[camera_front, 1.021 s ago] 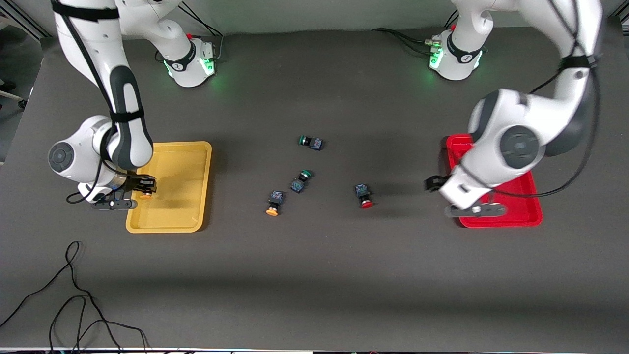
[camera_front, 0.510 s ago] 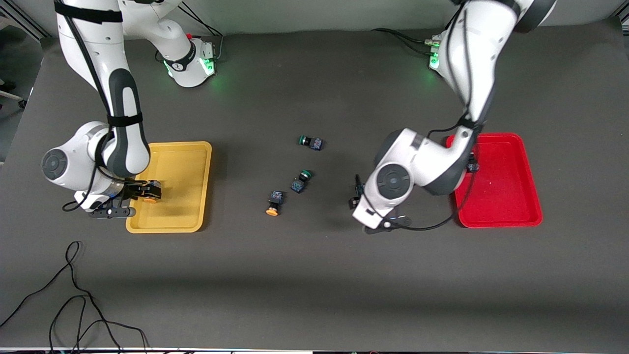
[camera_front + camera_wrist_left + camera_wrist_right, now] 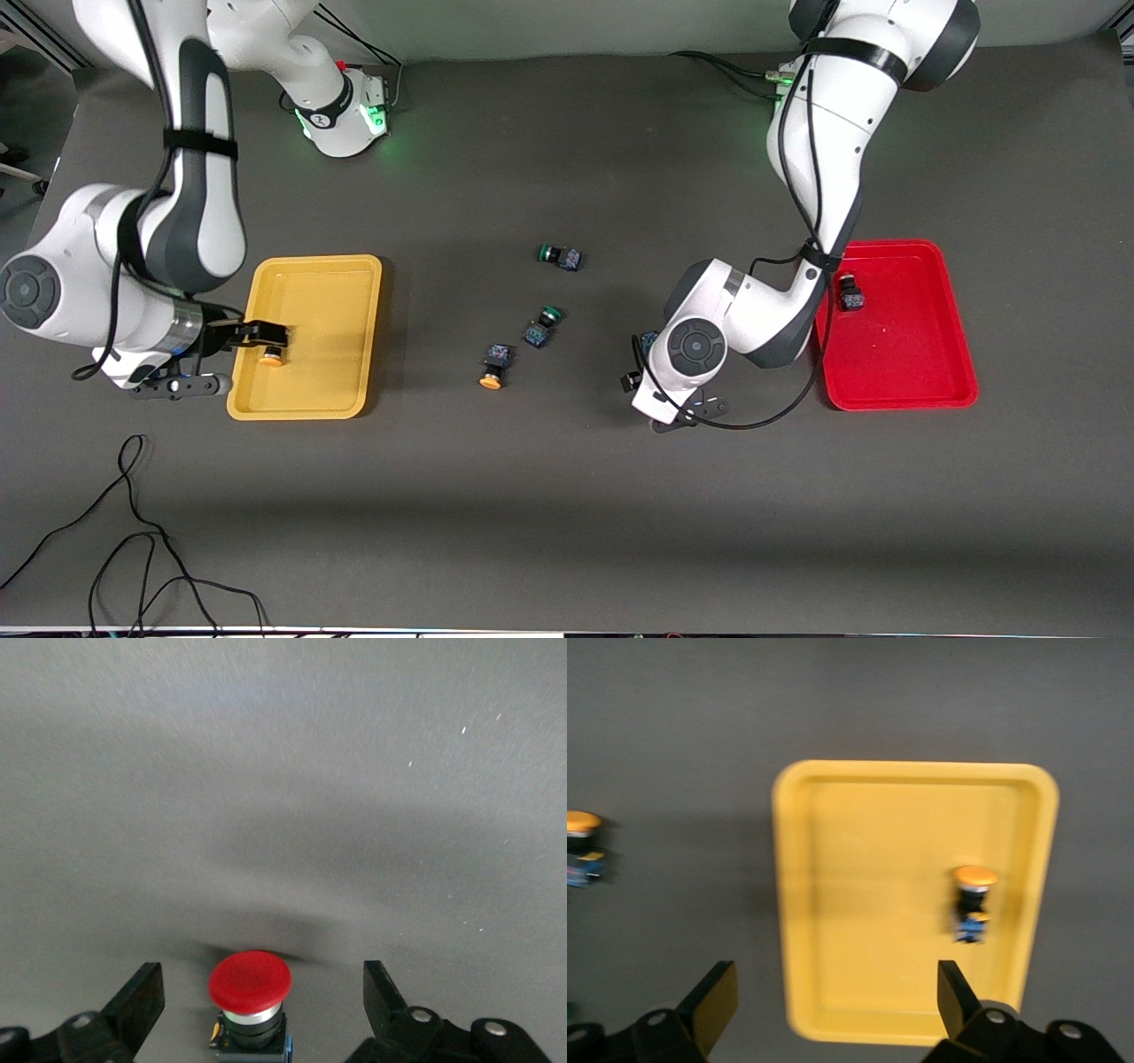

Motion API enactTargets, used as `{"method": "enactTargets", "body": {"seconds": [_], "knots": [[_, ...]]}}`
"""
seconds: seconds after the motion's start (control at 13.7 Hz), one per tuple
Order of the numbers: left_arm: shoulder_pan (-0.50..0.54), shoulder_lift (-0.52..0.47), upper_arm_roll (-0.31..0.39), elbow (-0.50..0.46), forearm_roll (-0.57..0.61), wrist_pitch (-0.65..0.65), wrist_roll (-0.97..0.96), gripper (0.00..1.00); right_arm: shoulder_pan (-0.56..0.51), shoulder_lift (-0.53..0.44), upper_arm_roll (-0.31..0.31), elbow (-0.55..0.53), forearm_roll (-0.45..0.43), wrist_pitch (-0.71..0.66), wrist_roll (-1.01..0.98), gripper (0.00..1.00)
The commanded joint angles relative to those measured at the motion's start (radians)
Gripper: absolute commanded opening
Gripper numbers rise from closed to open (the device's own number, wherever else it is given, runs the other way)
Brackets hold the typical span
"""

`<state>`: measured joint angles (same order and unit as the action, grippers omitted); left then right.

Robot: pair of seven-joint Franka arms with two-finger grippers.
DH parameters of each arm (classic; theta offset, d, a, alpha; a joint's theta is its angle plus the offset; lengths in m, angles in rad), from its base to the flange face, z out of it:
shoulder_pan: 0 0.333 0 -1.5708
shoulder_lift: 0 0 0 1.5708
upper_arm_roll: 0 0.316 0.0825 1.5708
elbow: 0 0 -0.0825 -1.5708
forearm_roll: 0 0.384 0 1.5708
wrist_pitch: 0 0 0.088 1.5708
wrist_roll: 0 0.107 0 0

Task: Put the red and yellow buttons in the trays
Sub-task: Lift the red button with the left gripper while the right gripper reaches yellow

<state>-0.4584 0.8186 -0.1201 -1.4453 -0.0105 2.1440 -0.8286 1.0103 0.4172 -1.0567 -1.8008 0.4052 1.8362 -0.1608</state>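
Note:
My left gripper (image 3: 640,368) hangs open over a red button on the table near the red tray (image 3: 904,354); the wrist hides the button's cap in the front view. In the left wrist view this red button (image 3: 250,979) sits between the open fingers (image 3: 137,1005) of my left gripper (image 3: 261,1010). Another red button (image 3: 850,292) lies in the red tray. My right gripper (image 3: 263,336) is open and empty above the yellow tray (image 3: 328,310), where a yellow button (image 3: 270,357) lies. The right wrist view shows this gripper (image 3: 833,1001), tray (image 3: 868,904) and button (image 3: 973,899). A second yellow button (image 3: 493,365) lies mid-table.
Two green-capped buttons (image 3: 559,256) (image 3: 542,324) lie mid-table, both farther from the front camera than the loose yellow button. A black cable (image 3: 133,532) trails on the table near the front camera, at the right arm's end.
My left arm swung from the red tray to over the red button on the table. My right gripper let go of the yellow button in the yellow tray and rose.

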Motion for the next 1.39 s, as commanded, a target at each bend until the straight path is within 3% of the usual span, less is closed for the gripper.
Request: {"method": "enactTargets", "body": {"seconds": [0.0, 0.07, 0.22, 0.36, 0.58, 0.88, 1.17, 1.31], "knots": [[-0.022, -0.013, 0.011, -0.076, -0.008, 0.08, -0.03, 0.91, 0.124, 0.026, -0.005, 0.038, -0.006, -0.014, 0.214, 1.0], [-0.022, -0.015, 0.011, -0.09, -0.008, 0.091, -0.03, 0.66, 0.163, 0.037, 0.0, 0.06, 0.003, -0.008, 0.284, 1.0], [-0.017, -0.022, 0.011, -0.092, -0.008, 0.079, -0.029, 0.0, 0.182, 0.064, 0.053, 0.084, 0.091, 0.014, 0.326, 1.0], [-0.008, -0.035, 0.011, -0.09, -0.008, 0.068, -0.027, 0.0, 0.185, 0.128, 0.093, 0.086, 0.199, 0.085, 0.348, 1.0], [0.019, -0.071, 0.014, -0.084, -0.006, 0.05, -0.014, 0.0, 0.183, 0.23, 0.199, 0.086, 0.254, 0.248, 0.467, 1.0], [0.156, -0.192, 0.016, -0.107, 0.006, -0.157, 0.234, 0.0, 0.168, 0.345, 0.311, 0.086, 0.322, 0.412, 0.573, 1.0], [0.318, -0.373, 0.022, -0.352, 0.014, -0.153, 0.524, 0.0, 0.165, 0.428, 0.339, 0.097, 0.397, 0.472, 0.573, 1.0], [0.409, -0.435, 0.022, -0.462, 0.059, -0.115, 0.658, 0.0, 0.156, 0.44, 0.351, 0.098, 0.399, 0.486, 0.573, 0.87]]}}
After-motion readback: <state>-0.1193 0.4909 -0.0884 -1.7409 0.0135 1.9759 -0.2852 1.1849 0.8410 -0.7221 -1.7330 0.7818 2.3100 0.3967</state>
